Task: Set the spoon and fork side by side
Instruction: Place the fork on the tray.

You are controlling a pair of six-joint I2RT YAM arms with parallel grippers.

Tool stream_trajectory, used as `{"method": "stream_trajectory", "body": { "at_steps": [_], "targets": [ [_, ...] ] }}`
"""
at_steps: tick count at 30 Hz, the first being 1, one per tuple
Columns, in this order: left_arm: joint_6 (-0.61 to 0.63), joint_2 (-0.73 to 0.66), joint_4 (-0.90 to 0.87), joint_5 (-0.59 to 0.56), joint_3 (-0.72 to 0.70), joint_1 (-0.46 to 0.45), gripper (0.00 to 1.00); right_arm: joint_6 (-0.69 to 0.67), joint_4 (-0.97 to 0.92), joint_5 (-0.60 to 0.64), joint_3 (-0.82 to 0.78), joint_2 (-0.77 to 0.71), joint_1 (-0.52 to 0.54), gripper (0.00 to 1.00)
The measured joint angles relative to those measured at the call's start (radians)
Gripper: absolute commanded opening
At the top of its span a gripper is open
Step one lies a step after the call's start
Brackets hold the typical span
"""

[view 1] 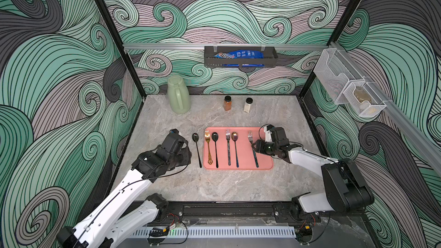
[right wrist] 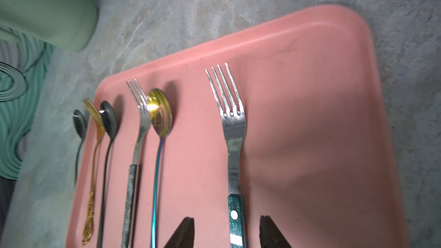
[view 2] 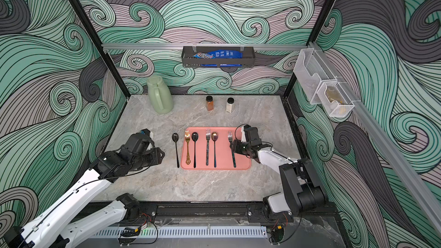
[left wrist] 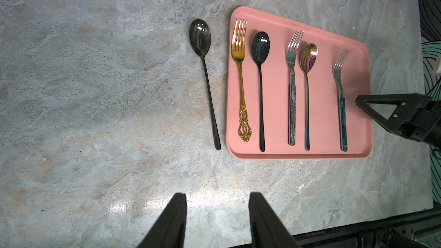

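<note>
Right gripper [right wrist: 226, 220] jaws apart, straddling the teal-handled fork [right wrist: 233, 129] handle, not gripping it. The fork lies flat on the pink tray [right wrist: 310, 43]. Best lift straight up, no nudge. Left gripper [left wrist: 217, 196] released, empty, near the black spoon [left wrist: 207, 79] on the tabletop [left wrist: 95, 91].

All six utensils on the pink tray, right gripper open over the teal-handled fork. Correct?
No: five are on the pink tray; one black spoon lies on the table beside it, as the left wrist view shows. The right gripper is open over the teal-handled fork.
</note>
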Motion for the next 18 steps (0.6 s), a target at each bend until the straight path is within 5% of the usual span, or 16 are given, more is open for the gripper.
{"method": "stream_trajectory", "body": {
  "at_steps": [8, 18],
  "targets": [
    [0.001, 0.029, 0.046, -0.019, -0.049, 0.000, 0.47, 0.013, -0.054, 0.134, 0.037, 0.060, 0.081, 0.48],
    [0.006, 0.344, 0.137, -0.127, -0.030, 0.041, 0.45, 0.061, -0.072, 0.152, 0.058, 0.071, 0.164, 0.48]
  ]
}}
